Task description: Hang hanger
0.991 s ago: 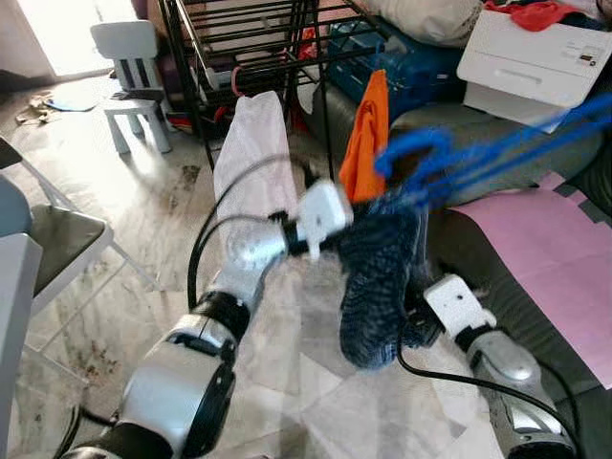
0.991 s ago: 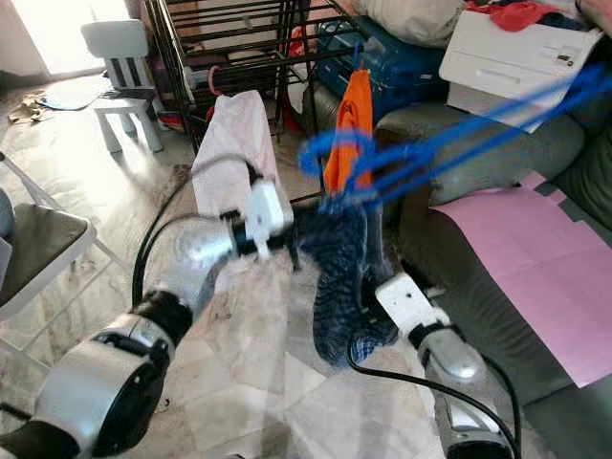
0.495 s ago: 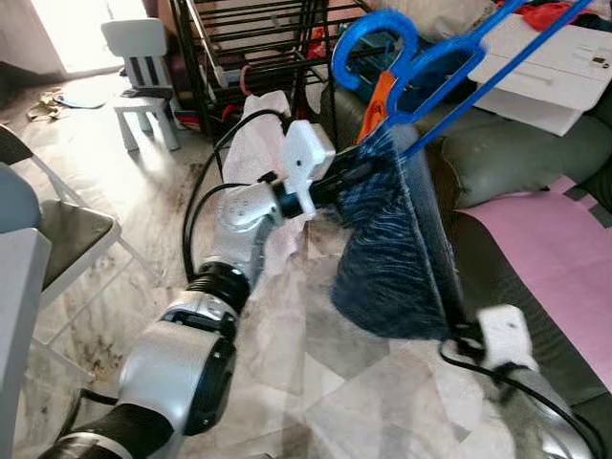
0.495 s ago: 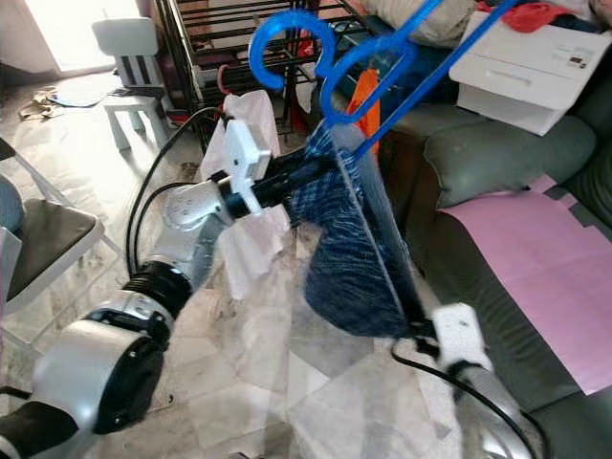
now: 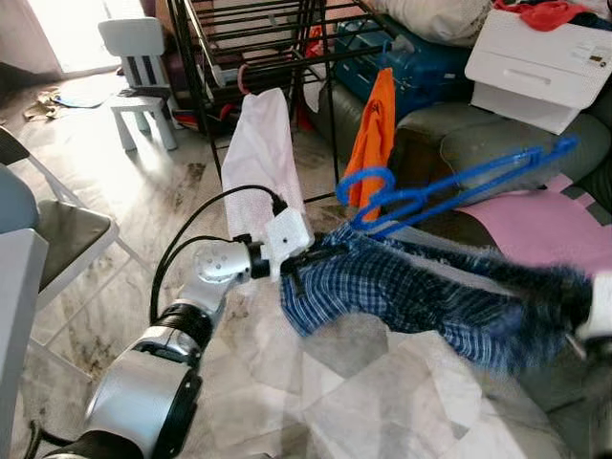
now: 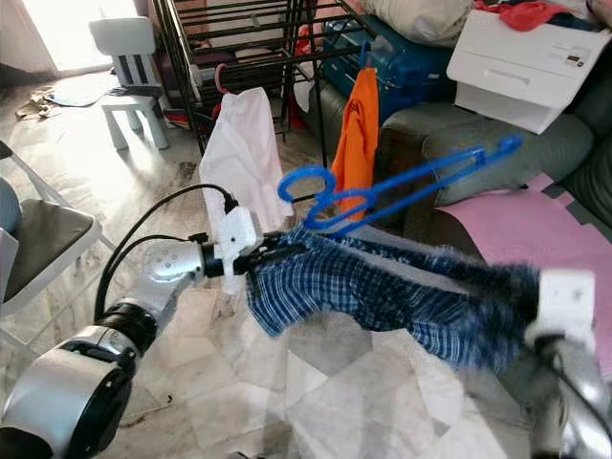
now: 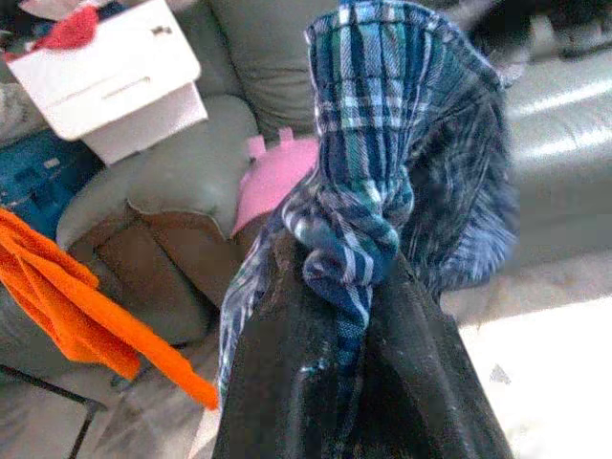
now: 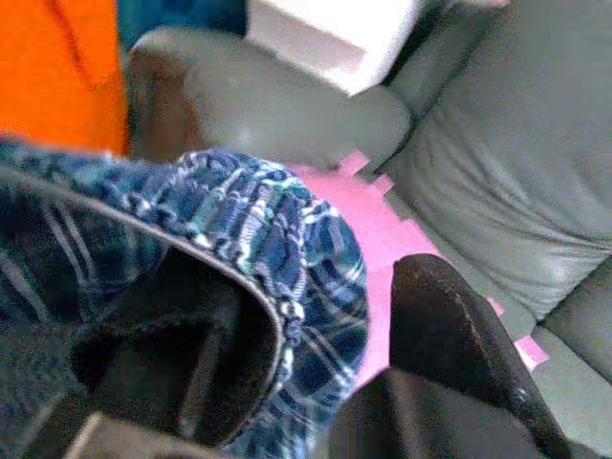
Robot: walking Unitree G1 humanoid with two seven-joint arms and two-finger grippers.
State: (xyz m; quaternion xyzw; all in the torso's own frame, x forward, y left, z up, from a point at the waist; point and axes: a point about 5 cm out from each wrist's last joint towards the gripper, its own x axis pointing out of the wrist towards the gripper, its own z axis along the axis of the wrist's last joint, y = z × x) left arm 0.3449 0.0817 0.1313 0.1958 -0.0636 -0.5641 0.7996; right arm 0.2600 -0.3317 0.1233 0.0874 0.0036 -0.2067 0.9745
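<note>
**A:** Head cams first. What've you got?

**B:** I see the left gripper (image 5: 304, 260) out in front, fingers pinched on one end of the blue plaid cloth (image 5: 421, 296). The woven check fabric is stretched sideways toward the right gripper (image 6: 535, 320), blurred at that end. The blue plastic hanger (image 5: 449, 186) lies tilted just above the cloth, hook end towards the left gripper; I can't tell if it threads through the cloth.

**A:** Room?

**B:** Glossy marble-look tile floor (image 5: 143, 201). Black metal rack (image 5: 249, 48) behind, with a white garment (image 5: 256, 153) and an orange garment (image 5: 375, 134) hanging off it. Grey leather sofa (image 6: 478, 134) on the right, pink foam mat (image 6: 497, 220) on its seat, white printer-like box (image 6: 526, 53) on its arm. Small white plastic chair (image 5: 134, 67) far left.

**A:** Left wrist?

**B:** Black fingers (image 7: 287, 382) shut, with a bunched knot of plaid clamped between them. Orange garment and sofa behind.

**A:** Right wrist?

**B:** One black finger (image 8: 449, 325) stands apart from the other; the plaid hem loops over the other finger. I can't tell whether it's a firm grip. Pink mat and sofa cushion beyond.

**A:** Versus half a second back?

**B:** Then the hanger was up high, the cloth draped down. Now both are lower and the cloth is pulled out near level.
</note>
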